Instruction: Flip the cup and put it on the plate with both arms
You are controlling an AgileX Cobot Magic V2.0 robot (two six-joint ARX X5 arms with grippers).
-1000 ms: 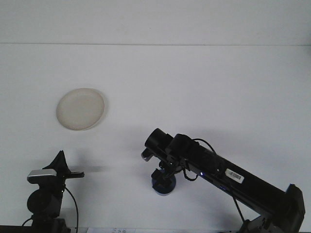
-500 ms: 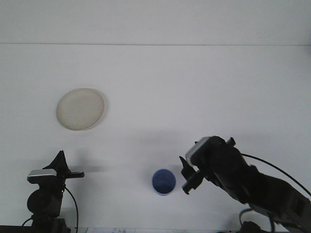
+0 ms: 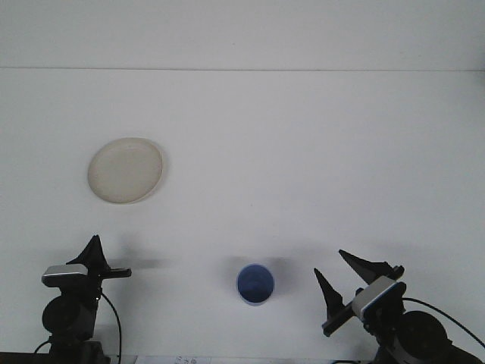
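A blue cup (image 3: 255, 284) stands upright on the white table near the front edge, its mouth facing up. A cream plate (image 3: 125, 170) lies flat at the left, well behind the cup. My right gripper (image 3: 350, 280) sits at the lower right, to the right of the cup and apart from it, open with nothing between its fingers. At the lower left corner rests my left gripper (image 3: 102, 262), far from both cup and plate; its fingers appear as one dark wedge.
The white table (image 3: 303, 152) stretches to a back edge near the top of the view. The right arm's cable loops along the lower right corner.
My right arm let go of the cup and pulled back to the lower right, its fingers now spread. The cup stands upright where it was left. The left arm has not moved.
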